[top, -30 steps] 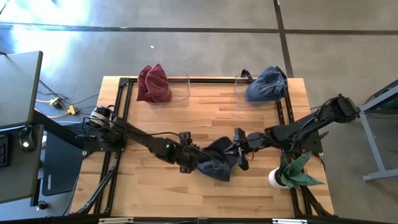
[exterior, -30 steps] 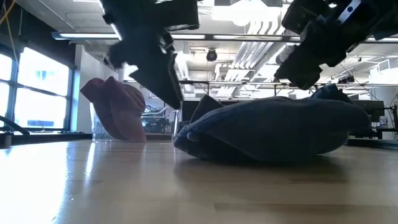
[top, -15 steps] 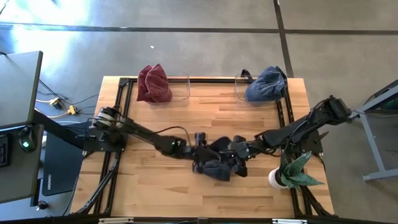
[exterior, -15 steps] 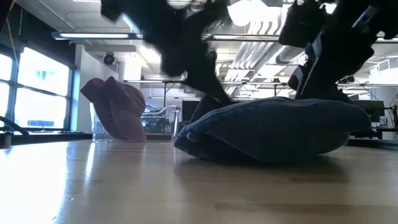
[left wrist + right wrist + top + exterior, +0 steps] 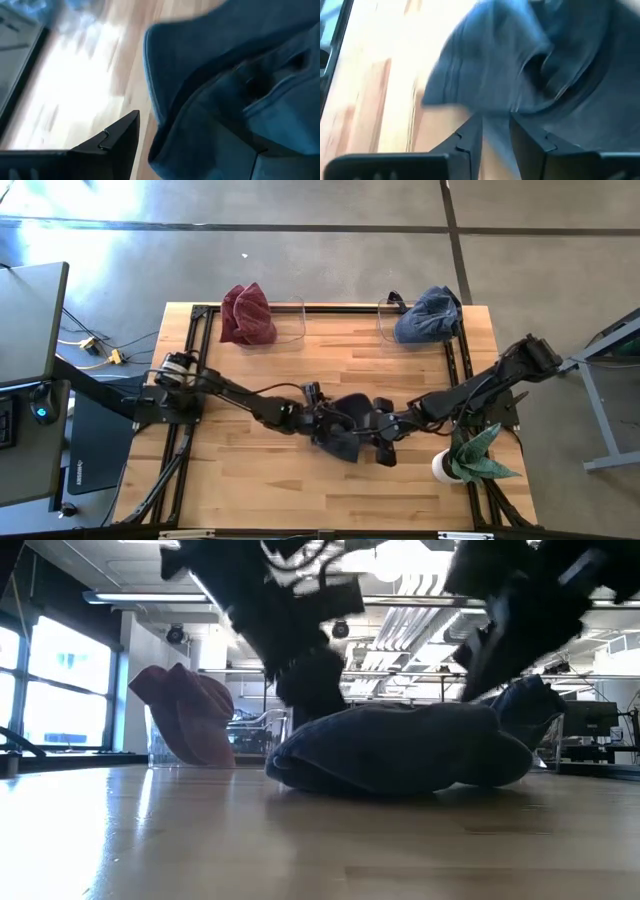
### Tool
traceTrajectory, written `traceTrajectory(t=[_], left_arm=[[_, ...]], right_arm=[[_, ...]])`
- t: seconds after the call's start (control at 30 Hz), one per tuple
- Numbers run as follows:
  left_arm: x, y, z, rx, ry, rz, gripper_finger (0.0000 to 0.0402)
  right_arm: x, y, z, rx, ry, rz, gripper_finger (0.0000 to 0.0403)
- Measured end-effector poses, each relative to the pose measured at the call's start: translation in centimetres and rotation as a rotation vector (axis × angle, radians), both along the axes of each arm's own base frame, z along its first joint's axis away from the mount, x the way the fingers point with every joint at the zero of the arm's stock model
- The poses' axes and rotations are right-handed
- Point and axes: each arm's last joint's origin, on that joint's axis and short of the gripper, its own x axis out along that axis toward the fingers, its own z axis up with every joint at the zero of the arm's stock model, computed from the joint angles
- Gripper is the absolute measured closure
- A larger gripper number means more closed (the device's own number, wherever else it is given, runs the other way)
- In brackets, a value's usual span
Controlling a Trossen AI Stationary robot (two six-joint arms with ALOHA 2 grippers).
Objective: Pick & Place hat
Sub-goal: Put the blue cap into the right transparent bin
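Left hand [image 5: 318, 418] at dark blue hat [image 5: 348, 430], fingers spread, hat fabric between them. Right hand [image 5: 385, 442] at hat's opposite side, fingers nearly together, grip unclear. Hat at table [image 5: 330, 360] centre. Red hat [image 5: 247, 314], second blue hat [image 5: 428, 316] at far edge.

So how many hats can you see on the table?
3. A dark blue hat lies mid-table between both grippers, a red hat sits at the far left edge, and a blue hat at the far right edge. None seems hidden.
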Motion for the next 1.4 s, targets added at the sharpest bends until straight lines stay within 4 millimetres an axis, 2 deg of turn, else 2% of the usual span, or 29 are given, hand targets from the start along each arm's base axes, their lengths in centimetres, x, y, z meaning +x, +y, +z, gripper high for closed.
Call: traceTrajectory(t=[0.17,0.27,0.4,0.53,0.7,0.8,0.9,1.03,1.1,1.23,1.3,1.4], left_arm=[[-0.2,-1.5,0.8,0.042,-0.002,-0.002,0.0183],[0.0,-2.0,1.4,0.040,-0.023,-0.009,0.0183],[-0.3,-1.7,1.1,0.048,0.017,0.010,0.0183],[-0.6,-0.6,-0.3,0.100,0.077,0.107,0.0183],[-1.4,-0.1,-0.4,0.156,0.114,0.194,0.0183],[-1.8,-0.5,-0.4,0.201,0.127,0.203,0.0183],[-3.0,-1.3,0.9,0.220,0.118,0.206,0.0184],[-4.5,-2.0,2.5,0.205,0.122,0.209,0.0184],[-4.5,-1.8,3.0,0.166,0.098,0.222,0.0183],[-4.5,-1.4,1.8,0.134,0.128,0.203,0.0183],[-4.2,-1.3,1.3,0.110,0.103,0.173,0.0183],[-3.9,-1.4,-0.6,0.078,0.085,0.117,0.0183]], right_arm=[[1.2,0.1,1.0,-0.046,-0.125,-0.060,0.0336],[2.0,0.5,-0.2,-0.012,-0.138,0.024,0.0351],[3.7,1.0,-2.7,0.055,-0.155,0.153,0.0373],[4.1,0.4,-5.4,0.124,0.004,0.230,0.0394],[3.4,-0.1,-6.1,0.162,0.152,0.204,0.0397],[2.7,0.0,-5.5,0.155,0.194,0.212,0.0394],[1.4,0.2,-4.1,0.114,0.210,0.205,0.0400],[0.0,0.6,-0.9,-0.016,0.099,0.108,0.0396],[-0.3,0.6,0.4,-0.095,0.008,0.022,0.0392],[0.0,0.1,1.8,-0.185,-0.128,-0.146,0.0382],[0.2,-0.4,1.2,-0.217,-0.107,-0.178,0.0366],[0.8,-1.1,0.0,-0.275,-0.071,-0.217,0.0327]])
